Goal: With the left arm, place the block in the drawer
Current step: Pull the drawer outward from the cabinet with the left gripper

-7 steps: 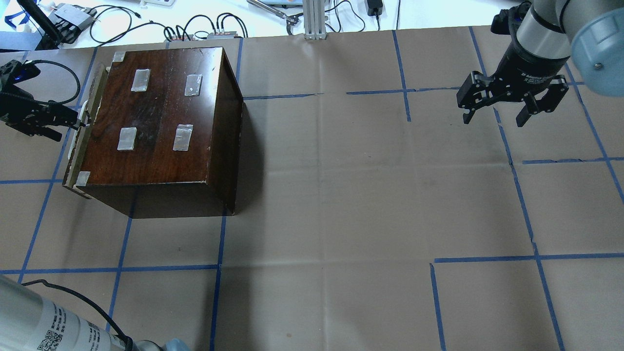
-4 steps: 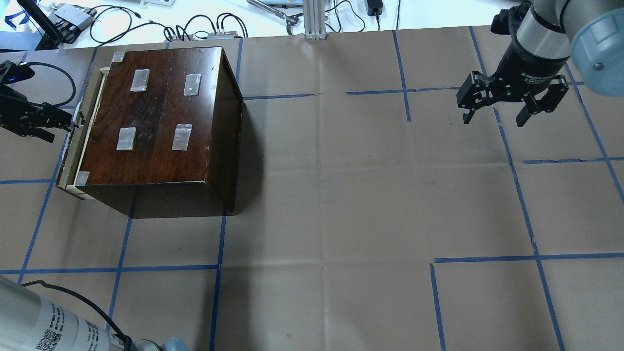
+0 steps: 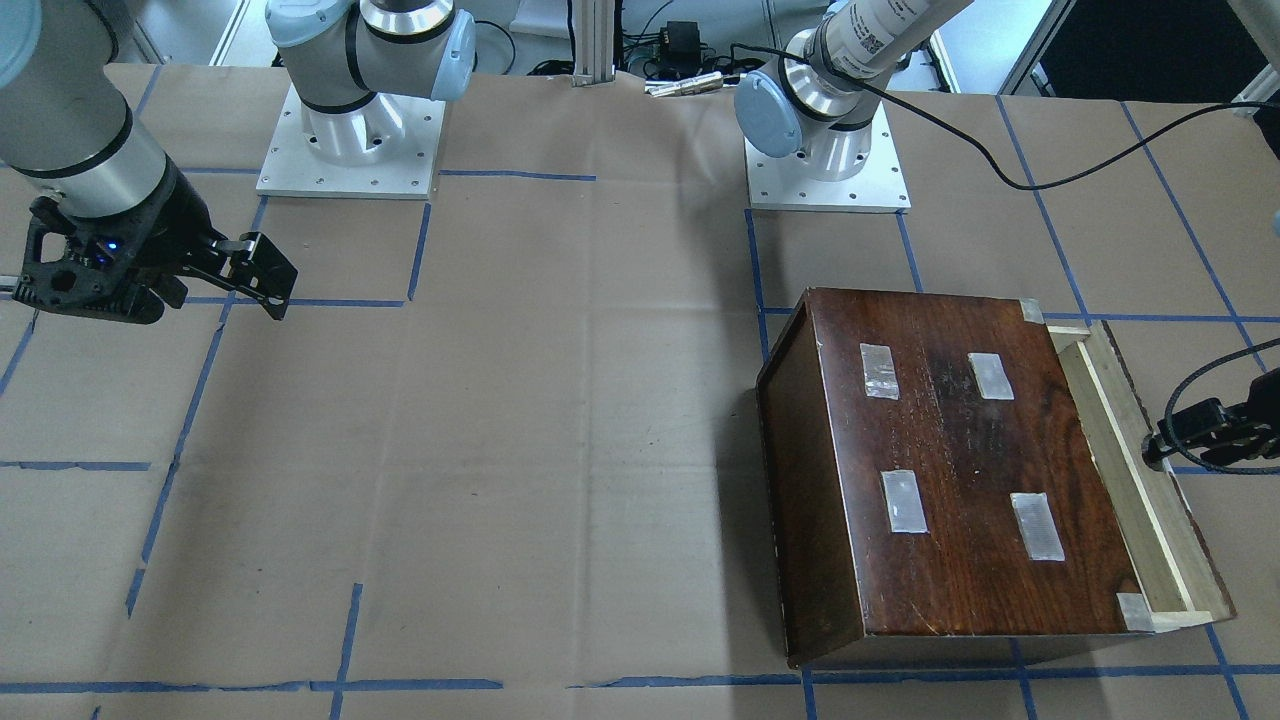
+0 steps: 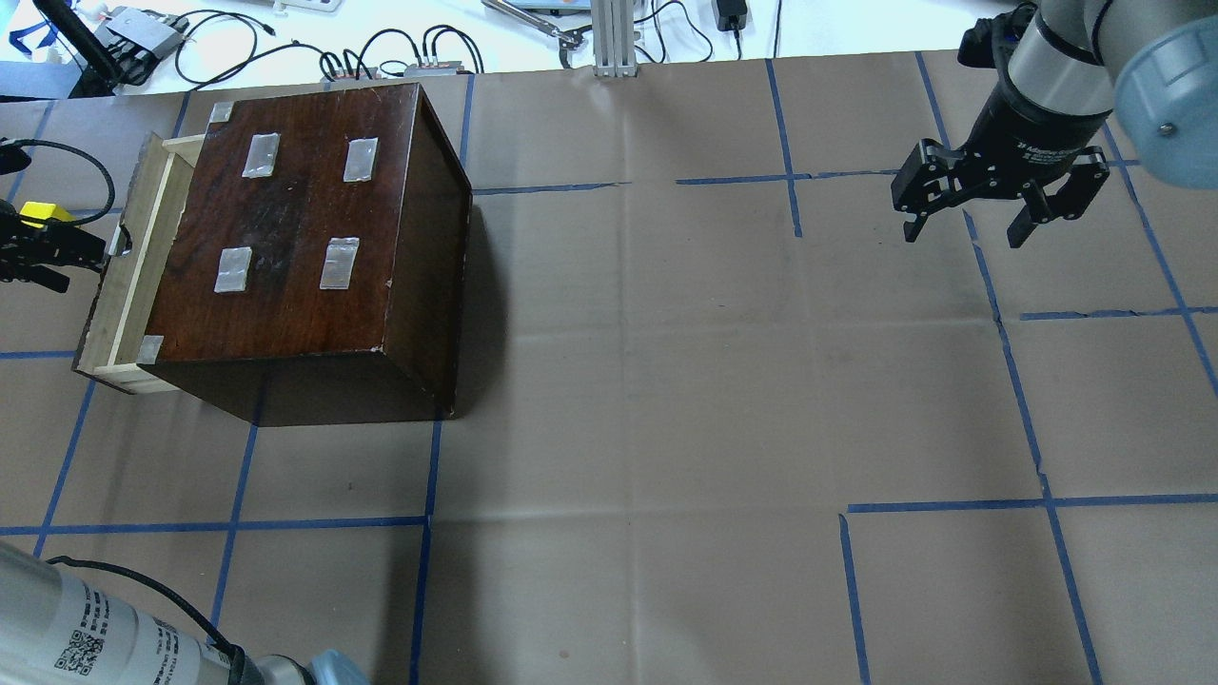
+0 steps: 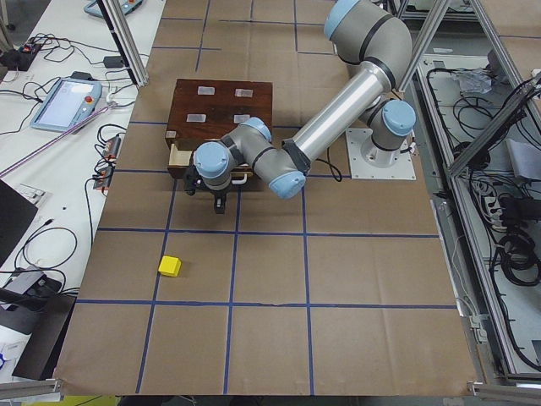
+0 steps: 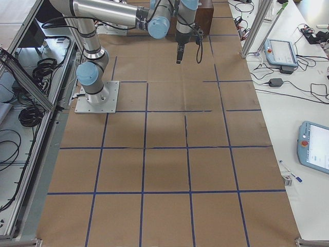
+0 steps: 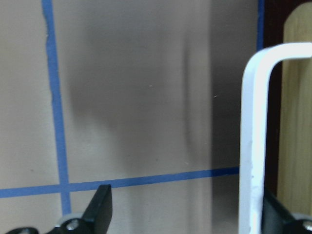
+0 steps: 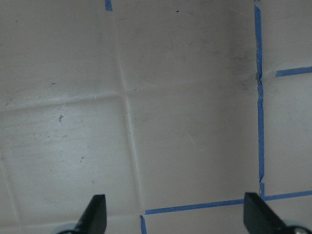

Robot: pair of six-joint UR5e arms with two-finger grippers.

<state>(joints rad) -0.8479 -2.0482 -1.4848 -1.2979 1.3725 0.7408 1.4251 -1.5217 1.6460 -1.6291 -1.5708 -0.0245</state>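
Note:
The dark reddish-brown box stands at the table's left, but on the right in the front-facing view. Its pale wood drawer is pulled partly out to the left. My left gripper is at the drawer's white handle; its fingers stand wide apart, with the handle just inside one of them. The yellow block lies on the paper beyond the gripper, apart from the drawer, and shows clearly in the exterior left view. My right gripper hangs open and empty at the far right.
The box top carries several clear tape patches. The table is covered in brown paper with blue tape lines. Cables and devices lie beyond the far edge. The left arm's black cable trails across the table.
My left gripper has moved left, and the drawer has slid out of the box with it. The box has shifted slightly. The yellow block has come into view. The right arm has not moved.

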